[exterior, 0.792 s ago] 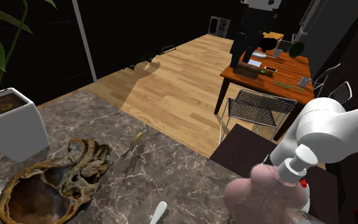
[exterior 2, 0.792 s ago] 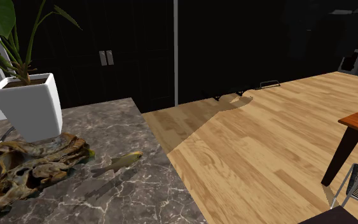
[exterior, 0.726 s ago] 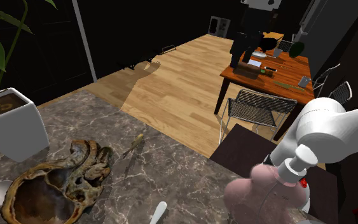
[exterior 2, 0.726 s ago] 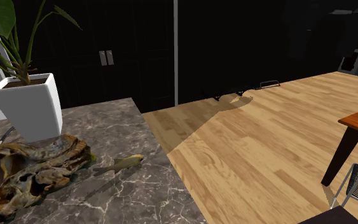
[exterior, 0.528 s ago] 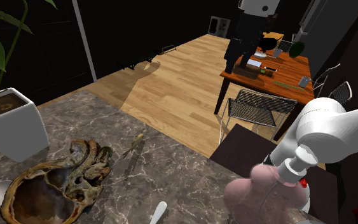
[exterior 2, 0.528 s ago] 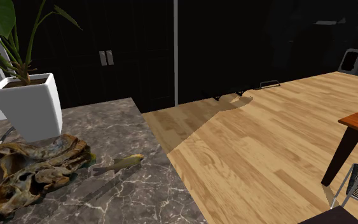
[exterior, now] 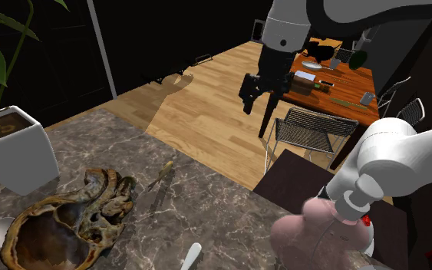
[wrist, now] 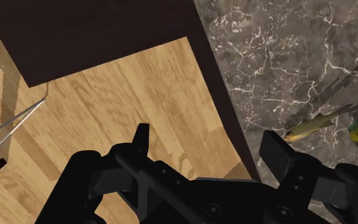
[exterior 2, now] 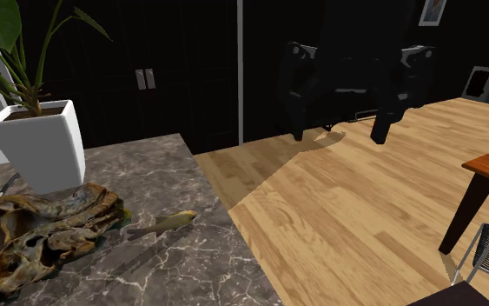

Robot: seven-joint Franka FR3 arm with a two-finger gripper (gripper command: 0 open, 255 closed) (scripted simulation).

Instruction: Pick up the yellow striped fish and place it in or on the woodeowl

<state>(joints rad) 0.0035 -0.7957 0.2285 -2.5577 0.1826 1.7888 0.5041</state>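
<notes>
My jaws stand wide, holding nothing. In the shoulder view they hang at the upper middle of the frame, over the plank floor and off the edge of the counter. The slender yellowish fish lies flat on the dark marble, left of the frame's middle, well apart from my jaws and lower in the picture. Just beside it, toward the lower left corner, sits the gnarled wooden bowl, hollow side up. The fish's near end stops just short of the bowl's ragged rim. A white planter stands on the counter at the left edge, behind the bowl.

In the second exterior view my jaws loom black at the upper middle, both fingers pointing down over the floor, with the fish at the lower left.

In the wrist view the gap between my fingers takes in floor and the counter's dark edge. The fish lies outside that gap, on the marble past the tip of one finger.
</notes>
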